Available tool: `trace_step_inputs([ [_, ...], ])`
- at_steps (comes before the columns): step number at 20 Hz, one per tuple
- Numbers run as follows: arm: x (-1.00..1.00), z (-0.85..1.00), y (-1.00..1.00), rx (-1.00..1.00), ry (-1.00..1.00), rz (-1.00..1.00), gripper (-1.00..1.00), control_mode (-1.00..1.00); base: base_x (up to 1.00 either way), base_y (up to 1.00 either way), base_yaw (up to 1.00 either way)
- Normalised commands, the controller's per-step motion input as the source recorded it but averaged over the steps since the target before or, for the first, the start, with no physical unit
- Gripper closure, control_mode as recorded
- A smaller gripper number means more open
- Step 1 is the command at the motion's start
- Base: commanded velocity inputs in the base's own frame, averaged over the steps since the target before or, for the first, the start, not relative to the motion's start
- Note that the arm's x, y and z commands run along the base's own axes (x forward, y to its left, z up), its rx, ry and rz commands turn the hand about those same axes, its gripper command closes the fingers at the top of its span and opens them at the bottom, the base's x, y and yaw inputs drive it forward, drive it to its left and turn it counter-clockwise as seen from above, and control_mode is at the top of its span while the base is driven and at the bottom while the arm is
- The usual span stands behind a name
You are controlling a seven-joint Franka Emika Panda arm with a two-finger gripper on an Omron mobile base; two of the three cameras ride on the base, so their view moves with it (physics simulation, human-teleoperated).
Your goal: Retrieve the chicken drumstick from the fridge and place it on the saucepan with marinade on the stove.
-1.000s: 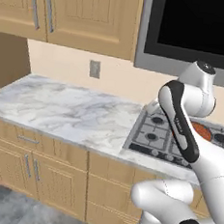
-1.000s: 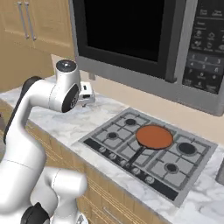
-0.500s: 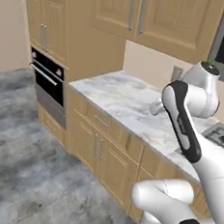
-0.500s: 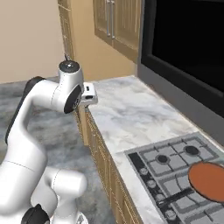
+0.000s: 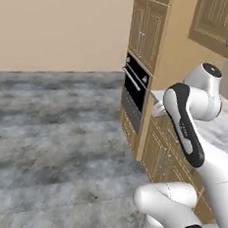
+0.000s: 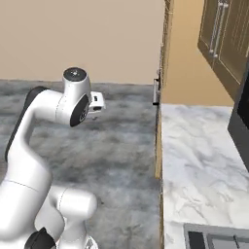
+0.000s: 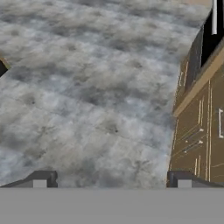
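Grey gas stove (image 6: 216, 238), just its corner, sits at the near end of the white marble counter (image 6: 199, 160), well apart from the gripper. Mottled grey stone floor (image 5: 60, 130) spreads wide. The tall light-wood cabinet (image 5: 149, 20) holds a black built-in oven (image 5: 136, 86). The two-finger gripper (image 7: 111, 181) hangs over the floor, jaws spread wide, nothing between them.

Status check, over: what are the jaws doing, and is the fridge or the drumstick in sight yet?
Gripper jaws wide open, empty, over grey floor. No fridge or drumstick in sight. Wall oven and marble counter alongside; stove corner at frame edge.
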Motion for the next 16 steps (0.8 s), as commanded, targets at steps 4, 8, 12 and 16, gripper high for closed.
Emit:
trace_step_inputs([
  [4,0.00,0.00,0.00,0.00,0.00,0.00,-1.00,1.00,0.21,0.00,0.90],
  [8,0.00,0.00,0.00,0.00,0.00,0.00,-1.00,1.00,0.01,0.00,0.97],
  [12,0.00,0.00,0.00,0.00,0.00,0.00,-1.00,1.00,0.00,0.00,1.00],
  [16,0.00,0.00,0.00,0.00,0.00,0.00,-1.00,1.00,0.00,0.00,1.00],
])
